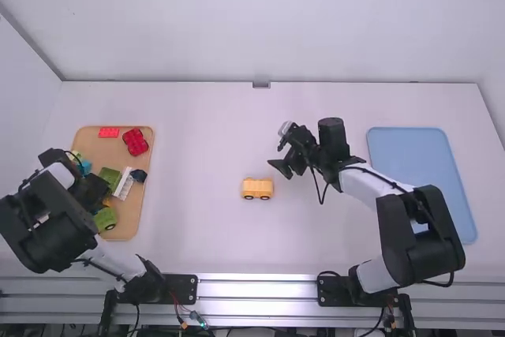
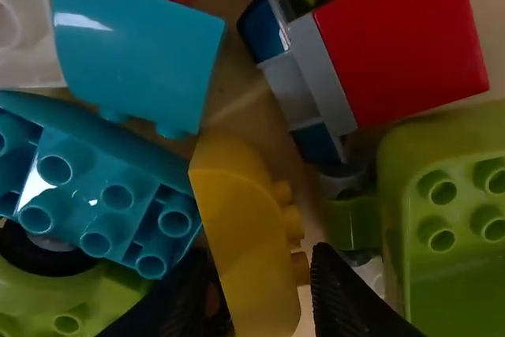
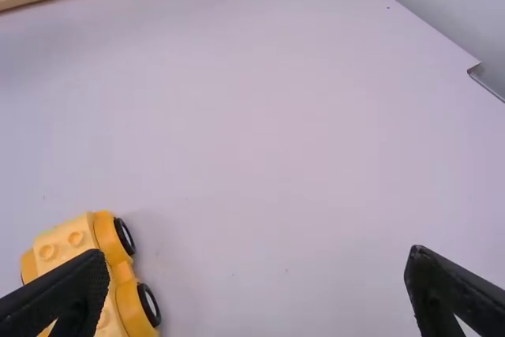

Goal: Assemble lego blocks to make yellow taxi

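Note:
My left gripper (image 1: pixel 88 191) is low over the wooden tray at the left. In the left wrist view the left gripper (image 2: pixel 259 254) is shut on a yellow curved block (image 2: pixel 241 230), one finger against its smooth face and the other against its studs. A yellow wheeled car body (image 1: pixel 257 188) stands alone near the table's middle. Up and right of it, my right gripper (image 1: pixel 275 155) hangs open, holding nothing. In the right wrist view the car body (image 3: pixel 118 274) is partly behind one finger of the right gripper (image 3: pixel 256 274).
On the wooden tray (image 1: pixel 121 226), teal blocks (image 2: pixel 138 45), a red-and-grey piece (image 2: pixel 402 41) and green pieces (image 2: pixel 450 282) crowd round the left gripper. A blue tray (image 1: pixel 406 151) lies at the right, beside the right arm.

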